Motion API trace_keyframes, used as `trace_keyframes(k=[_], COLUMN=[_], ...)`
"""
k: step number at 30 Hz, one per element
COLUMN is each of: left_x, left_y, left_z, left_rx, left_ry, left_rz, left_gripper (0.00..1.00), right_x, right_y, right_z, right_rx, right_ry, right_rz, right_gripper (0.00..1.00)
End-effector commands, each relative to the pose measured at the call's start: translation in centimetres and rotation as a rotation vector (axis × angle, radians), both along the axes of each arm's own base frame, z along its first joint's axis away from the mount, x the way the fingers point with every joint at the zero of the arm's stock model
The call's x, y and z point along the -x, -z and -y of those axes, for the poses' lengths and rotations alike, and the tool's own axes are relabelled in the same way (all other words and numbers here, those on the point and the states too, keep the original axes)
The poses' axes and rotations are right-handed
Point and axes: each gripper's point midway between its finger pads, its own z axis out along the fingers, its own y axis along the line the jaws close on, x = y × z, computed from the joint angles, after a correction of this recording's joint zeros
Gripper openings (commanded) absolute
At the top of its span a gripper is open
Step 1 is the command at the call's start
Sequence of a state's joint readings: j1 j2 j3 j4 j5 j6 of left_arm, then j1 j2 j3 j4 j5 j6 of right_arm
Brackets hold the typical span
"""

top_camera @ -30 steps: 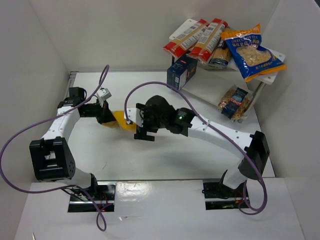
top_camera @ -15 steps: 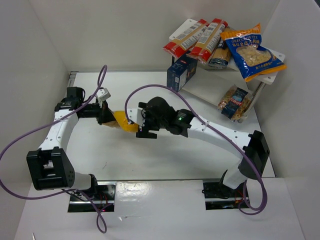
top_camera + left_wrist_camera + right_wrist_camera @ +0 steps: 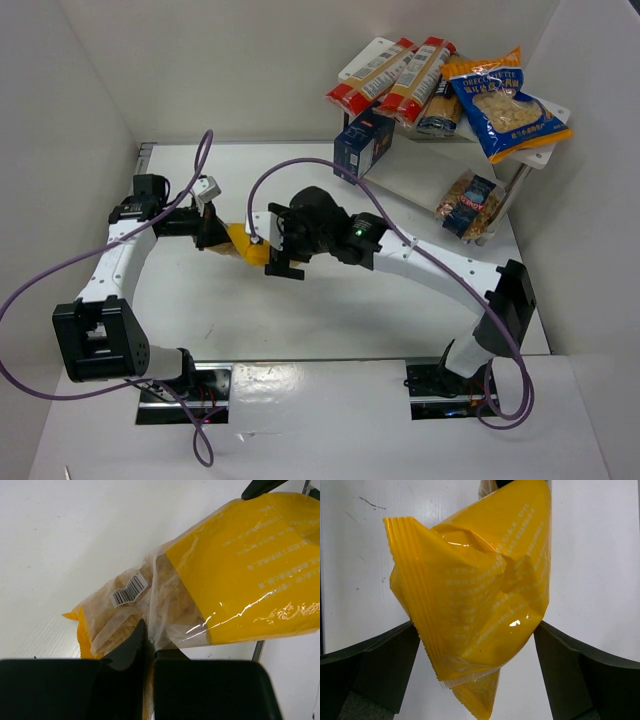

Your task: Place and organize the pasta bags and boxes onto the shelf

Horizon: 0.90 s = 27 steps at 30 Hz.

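Above the white surface (image 3: 300,310), the left gripper (image 3: 212,237) pinches its fingers (image 3: 130,650) tight on the yellow bag's (image 3: 243,243) clear end, the right gripper (image 3: 274,260) straddles the other end with fingers (image 3: 385,660) spread wide, and the shelf (image 3: 420,175) stands beyond.

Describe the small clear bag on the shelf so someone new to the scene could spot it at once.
Find the two-tier white shelf at the far right corner of the table. Its top board is piled with packs; on the lower board, toward the right end, lies the small clear bag. Like some of those above, it is see-through, pasta showing, with a dark label.
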<state>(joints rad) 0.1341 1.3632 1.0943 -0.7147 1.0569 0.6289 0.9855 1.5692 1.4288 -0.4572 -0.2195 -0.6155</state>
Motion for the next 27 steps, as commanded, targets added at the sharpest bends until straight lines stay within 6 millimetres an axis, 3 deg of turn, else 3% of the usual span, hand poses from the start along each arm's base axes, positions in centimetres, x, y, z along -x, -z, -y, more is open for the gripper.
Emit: trace_keyframes(k=[1,12,17,18,19,20,21,22,24,27], left_x=[1.1,1.2,1.3,1.4,1.4,1.4,1.4,1.3,1.3,1.4], left_y=[-4.5,-5.1,-5.1,-5.1,-5.1,-5.1,-5.1,-5.0,-5.0,-5.1], left_z=[2.2,2.6,2.7,2.7,2.7,2.7,2.7,2.7,2.7,2.2], left_rx=[0.167,0.218,0.236,0.238,0.238,0.238,0.238,0.236,0.235,0.197], left_ry=[0.117,0.141,0.150,0.149,0.149,0.149,0.149,0.152,0.152,0.119], left_rz=[0.095,0.081,0.074,0.065,0.065,0.065,0.065,0.073,0.073,0.079], left_gripper=[0.00,0.00,0.00,0.00,0.00,0.00,0.00,0.00,0.00,0.00], right_x=[0.1,-1.6,-2.9,-3.0,-3.1,-3.0,-3.6,-3.7,-3.8,-5.3], right_y=[-0.7,2.6,3.3,2.3,3.2,3.4,2.5,4.1,5.3,4.5], right_z=[-1.8,-3.2,-4.2,-4.8,-5.2,-5.6,-5.9,-6.5,-6.2,-7.0], right_rx=[-0.054,-0.026,-0.005,-0.023,-0.011,-0.009,-0.011,0.016,0.071,0.045], right_ry=[-0.030,0.012,0.012,-0.002,-0.019,-0.036,-0.039,-0.033,-0.019,0.081], right_rz=[-0.018,-0.032,-0.026,-0.024,-0.055,-0.071,-0.083,-0.128,-0.158,-0.097], right_gripper=[1.00,1.00,1.00,1.00,1.00,0.90,0.61,0.01,0.00,0.00])
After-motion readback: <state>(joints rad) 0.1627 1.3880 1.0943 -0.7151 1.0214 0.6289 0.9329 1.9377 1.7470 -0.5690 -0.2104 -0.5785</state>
